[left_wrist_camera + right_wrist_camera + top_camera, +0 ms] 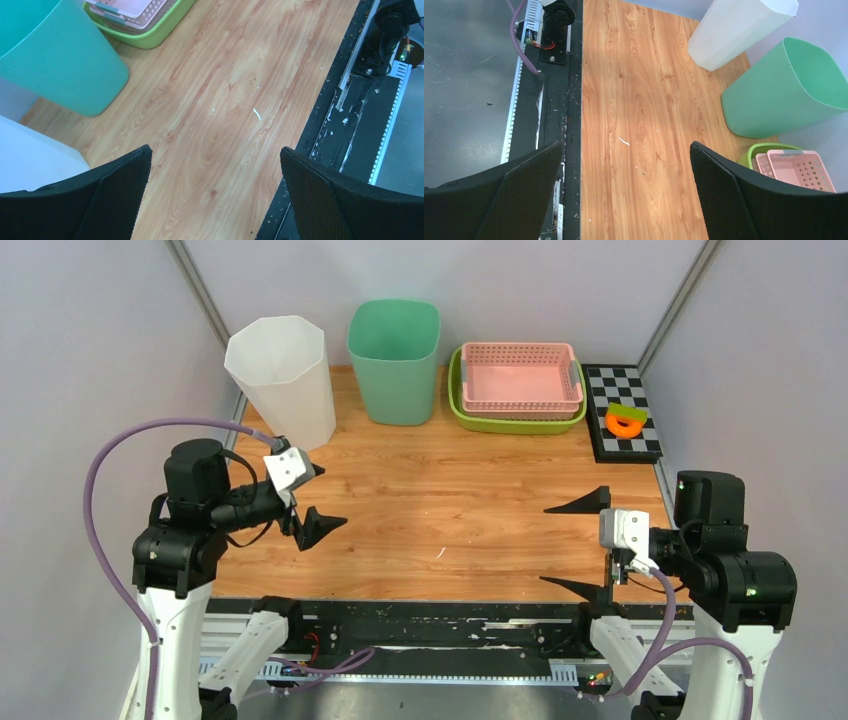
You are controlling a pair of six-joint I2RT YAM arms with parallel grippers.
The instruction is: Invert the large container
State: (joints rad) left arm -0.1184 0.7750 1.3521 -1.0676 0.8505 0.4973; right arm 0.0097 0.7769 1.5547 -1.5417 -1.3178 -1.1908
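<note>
The large container is the tall white translucent bin [283, 380], upright with its mouth up at the back left of the wooden table [450, 500]. Its wall also shows in the left wrist view [30, 157] and the right wrist view [739, 27]. My left gripper [318, 498] hovers open just in front of and to the right of the bin, apart from it, with only bare wood between its fingers [215, 160]. My right gripper [580, 545] stands open near the front right edge, holding nothing [626, 146].
A green bin [394, 360] stands upright right of the white one. A pink basket [520, 378] sits nested in a lime-green tray [470, 412] at the back. An orange and green ring [626, 420] lies on a checkerboard [612, 385] at the back right. Grey walls enclose the table.
</note>
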